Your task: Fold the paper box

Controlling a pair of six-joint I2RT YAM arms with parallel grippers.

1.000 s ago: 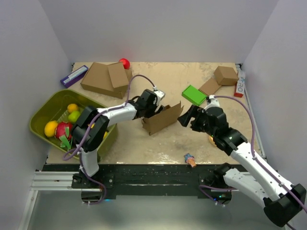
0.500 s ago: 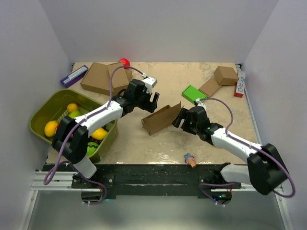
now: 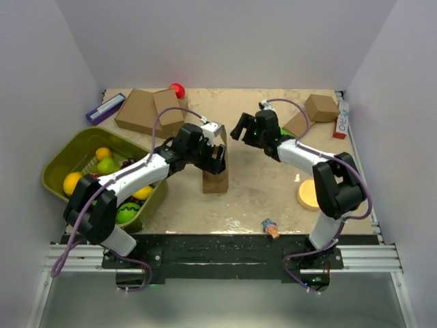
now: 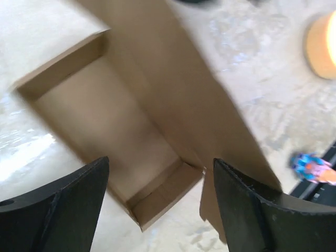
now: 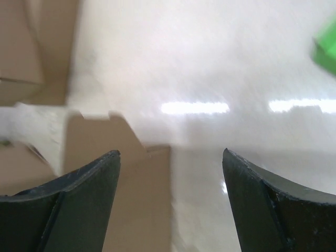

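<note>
Pale grey walls (image 3: pixel 225 41) close in three sides of the mottled beige table (image 3: pixel 266 198), glossy with glare. The paper box (image 3: pixel 216 176) sits open-topped directly beneath the left jaws, which are spread and grip nothing; the right jaws, likewise released, hover near it without touching
</note>
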